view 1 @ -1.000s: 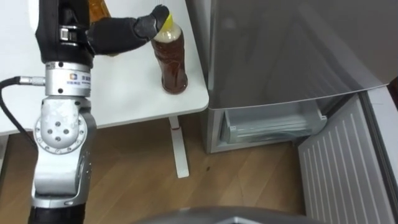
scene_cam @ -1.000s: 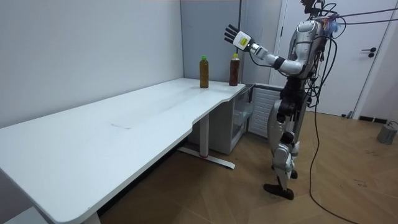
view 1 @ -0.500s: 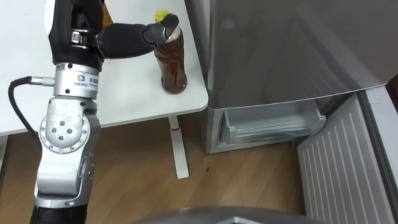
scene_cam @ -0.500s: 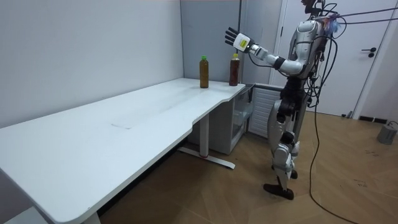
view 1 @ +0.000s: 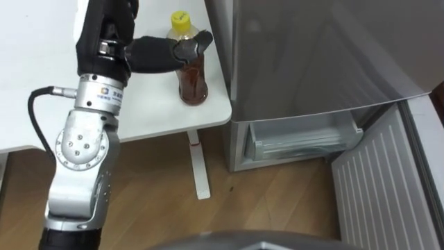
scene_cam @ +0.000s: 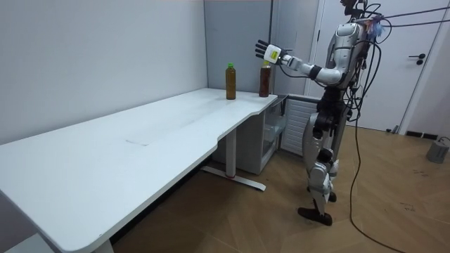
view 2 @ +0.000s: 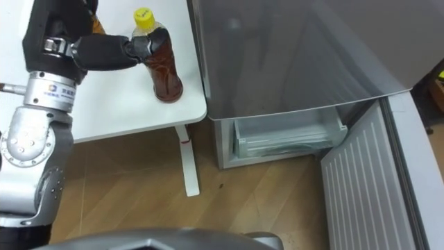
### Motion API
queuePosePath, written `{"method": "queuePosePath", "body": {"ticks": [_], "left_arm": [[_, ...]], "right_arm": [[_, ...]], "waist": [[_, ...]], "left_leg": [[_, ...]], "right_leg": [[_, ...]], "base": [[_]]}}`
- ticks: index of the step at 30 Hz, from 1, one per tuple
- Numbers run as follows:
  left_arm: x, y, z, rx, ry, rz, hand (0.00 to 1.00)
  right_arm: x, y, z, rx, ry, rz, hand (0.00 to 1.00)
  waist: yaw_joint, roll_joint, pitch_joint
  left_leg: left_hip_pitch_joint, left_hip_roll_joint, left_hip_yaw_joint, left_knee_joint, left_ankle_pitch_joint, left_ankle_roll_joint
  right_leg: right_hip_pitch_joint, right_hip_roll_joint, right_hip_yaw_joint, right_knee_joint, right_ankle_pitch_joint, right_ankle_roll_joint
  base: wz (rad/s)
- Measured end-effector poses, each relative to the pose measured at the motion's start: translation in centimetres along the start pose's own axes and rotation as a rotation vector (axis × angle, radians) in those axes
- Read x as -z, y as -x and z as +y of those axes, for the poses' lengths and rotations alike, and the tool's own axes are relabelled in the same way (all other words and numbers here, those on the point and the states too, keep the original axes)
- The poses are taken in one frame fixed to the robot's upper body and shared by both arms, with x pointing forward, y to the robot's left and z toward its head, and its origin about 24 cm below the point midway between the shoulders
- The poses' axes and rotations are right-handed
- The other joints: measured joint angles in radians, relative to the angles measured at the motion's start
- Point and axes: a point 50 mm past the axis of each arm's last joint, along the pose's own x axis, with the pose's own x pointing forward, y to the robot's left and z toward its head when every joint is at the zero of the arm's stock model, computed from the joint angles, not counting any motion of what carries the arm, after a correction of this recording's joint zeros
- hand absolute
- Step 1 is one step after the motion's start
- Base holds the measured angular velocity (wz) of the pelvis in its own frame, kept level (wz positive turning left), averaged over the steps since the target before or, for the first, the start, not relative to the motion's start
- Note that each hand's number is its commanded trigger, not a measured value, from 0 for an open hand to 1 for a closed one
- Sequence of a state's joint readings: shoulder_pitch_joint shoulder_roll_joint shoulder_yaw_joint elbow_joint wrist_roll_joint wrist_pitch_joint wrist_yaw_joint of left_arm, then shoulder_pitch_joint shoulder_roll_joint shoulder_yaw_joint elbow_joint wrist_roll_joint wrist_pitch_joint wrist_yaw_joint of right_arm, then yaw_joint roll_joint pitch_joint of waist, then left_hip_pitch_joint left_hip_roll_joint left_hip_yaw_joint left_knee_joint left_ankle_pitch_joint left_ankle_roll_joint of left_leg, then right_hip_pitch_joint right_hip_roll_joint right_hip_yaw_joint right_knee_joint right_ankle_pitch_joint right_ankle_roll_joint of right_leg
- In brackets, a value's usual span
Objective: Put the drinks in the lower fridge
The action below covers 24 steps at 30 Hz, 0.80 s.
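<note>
Down from the cap to the neck: that is where my left hand has sunk in the last second, while the yellow-capped bottle has stayed put. It stands upright on the desk, close to the corner beside the fridge. One dark digit is in front of its neck. In the room view the rest of the hand is spread and straight beside the bottle's top, so I judge it open, not yet touching. The green-capped bottle waits farther back along the desk.

My worry is a high, one-sided contact. A push at the neck before the hand closes could tip the bottle toward the fridge or off the nearby edge.

My other fingers are out of frame in the eye views. The open lower door runs out of frame, and the drawer shows little of its inside.
</note>
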State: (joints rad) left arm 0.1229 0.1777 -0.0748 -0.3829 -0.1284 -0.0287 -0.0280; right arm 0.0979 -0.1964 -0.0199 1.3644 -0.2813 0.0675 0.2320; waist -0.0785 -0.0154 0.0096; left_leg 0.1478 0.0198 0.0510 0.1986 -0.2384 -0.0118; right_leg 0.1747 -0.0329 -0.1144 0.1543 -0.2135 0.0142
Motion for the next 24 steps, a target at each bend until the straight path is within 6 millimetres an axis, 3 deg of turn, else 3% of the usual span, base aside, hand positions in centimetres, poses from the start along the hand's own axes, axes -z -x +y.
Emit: {"method": "queuePosePath", "body": {"ticks": [8, 24], "left_arm": [[1.9, 0.2, -0.6, 0.043, 0.019, 0.095, 0.00], [2.6, 0.4, -0.6, 0.042, 0.134, 0.145, 0.00]], "right_arm": [[0.6, 0.0, 0.2, -0.007, -0.005, 0.037, 0.00], [0.7, 0.0, 0.4, -0.041, 0.022, 0.066, 0.00]], "waist": [[-0.002, 0.004, -0.0027], [0.000, 0.005, -0.0029]], "left_leg": [[0.002, 0.000, 0.005, -0.001, 0.000, 0.000], [0.003, 0.000, 0.007, -0.001, 0.000, 0.000]], "right_leg": [[-0.001, 0.001, 0.005, 0.001, 0.000, 0.000], [-0.001, 0.000, 0.006, 0.002, 0.000, 0.000]], "base": [[0.00], [0.00]]}}
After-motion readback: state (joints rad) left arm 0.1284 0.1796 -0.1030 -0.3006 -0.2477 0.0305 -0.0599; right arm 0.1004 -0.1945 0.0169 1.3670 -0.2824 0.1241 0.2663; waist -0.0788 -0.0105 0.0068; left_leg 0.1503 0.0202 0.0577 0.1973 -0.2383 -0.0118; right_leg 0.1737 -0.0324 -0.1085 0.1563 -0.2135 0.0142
